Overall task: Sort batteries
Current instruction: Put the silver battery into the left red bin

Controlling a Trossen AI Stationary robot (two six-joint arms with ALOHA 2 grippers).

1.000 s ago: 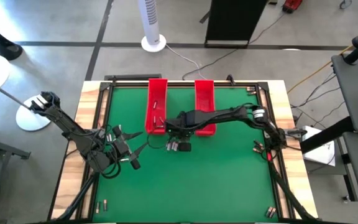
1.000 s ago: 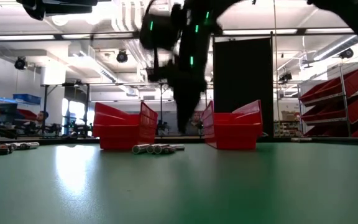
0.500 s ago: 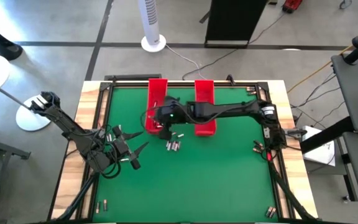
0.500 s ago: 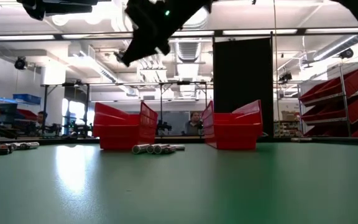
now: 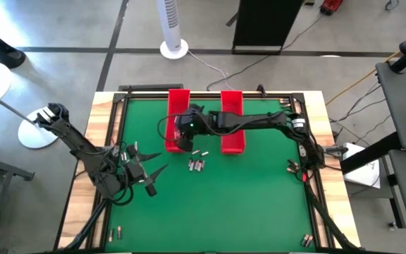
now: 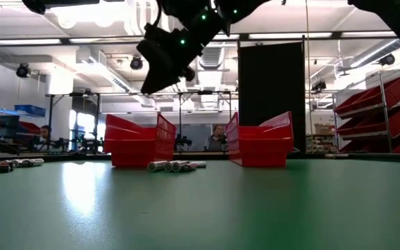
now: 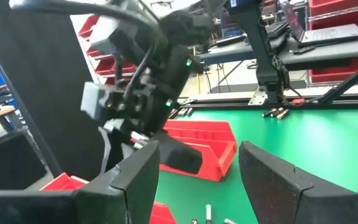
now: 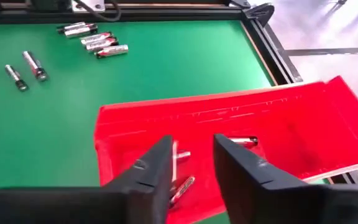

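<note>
Two long red trays lie side by side at the far middle of the green table. My right gripper hangs open over the near end of the left tray, well above it in the low view. Below its fingers, three batteries lie on that tray's floor. A few loose batteries lie on the table just in front of the trays. My left gripper waits open at the table's left, pointing toward the trays.
More batteries lie near the right edge, at the near left corner, at the near right corner and by the left edge. A raised black frame borders the table. The middle of the green surface near the front is bare.
My right gripper has risen from the loose batteries in front of the trays and swung toward the table's left. It now hangs over the near end of the left tray, a little lower than half a second ago.
</note>
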